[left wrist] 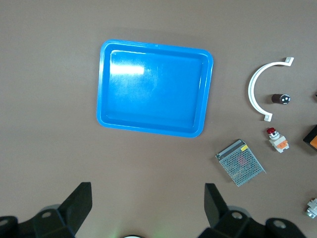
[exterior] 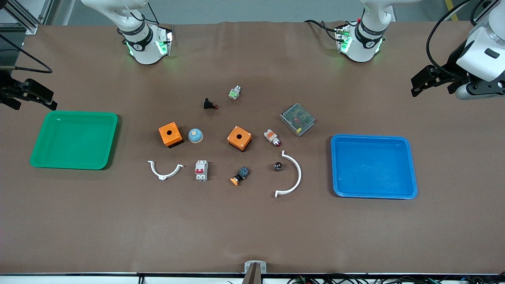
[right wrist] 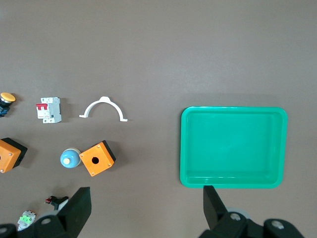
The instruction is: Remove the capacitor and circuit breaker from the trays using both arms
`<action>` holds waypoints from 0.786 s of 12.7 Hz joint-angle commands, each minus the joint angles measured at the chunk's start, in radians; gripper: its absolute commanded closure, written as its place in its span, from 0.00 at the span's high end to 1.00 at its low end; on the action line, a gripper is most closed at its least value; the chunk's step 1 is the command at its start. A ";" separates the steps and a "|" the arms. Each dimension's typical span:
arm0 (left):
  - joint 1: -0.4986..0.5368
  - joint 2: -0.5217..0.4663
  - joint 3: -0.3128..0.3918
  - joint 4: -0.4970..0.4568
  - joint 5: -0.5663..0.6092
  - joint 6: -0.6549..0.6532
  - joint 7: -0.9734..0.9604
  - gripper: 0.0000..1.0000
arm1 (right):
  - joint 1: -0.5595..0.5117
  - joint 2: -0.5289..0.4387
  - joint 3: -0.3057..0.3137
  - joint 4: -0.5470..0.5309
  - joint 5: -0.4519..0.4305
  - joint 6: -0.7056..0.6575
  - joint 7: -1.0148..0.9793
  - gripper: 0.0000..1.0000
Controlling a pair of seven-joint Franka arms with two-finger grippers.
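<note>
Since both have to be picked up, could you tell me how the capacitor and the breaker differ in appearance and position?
The capacitor is a tiny black cylinder with a shiny end; the breaker is a larger white-grey block with red levers. The capacitor sits inside the curve of a white arc bracket toward the blue tray; the breaker lies nearer the green tray, beside a smaller white bracket. Both rest untouched on the table, with neither gripper close.
</note>
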 commanded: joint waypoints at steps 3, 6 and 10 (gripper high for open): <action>0.002 -0.018 -0.004 -0.009 -0.005 -0.003 0.017 1.00 | -0.008 -0.032 0.001 -0.031 0.007 -0.010 -0.008 1.00; 0.011 -0.006 -0.004 0.021 0.001 -0.007 0.019 1.00 | -0.008 -0.032 0.001 -0.031 0.007 -0.010 -0.008 1.00; 0.013 0.001 0.006 0.043 0.007 -0.037 0.086 1.00 | -0.008 -0.035 0.000 -0.089 0.007 0.031 -0.008 1.00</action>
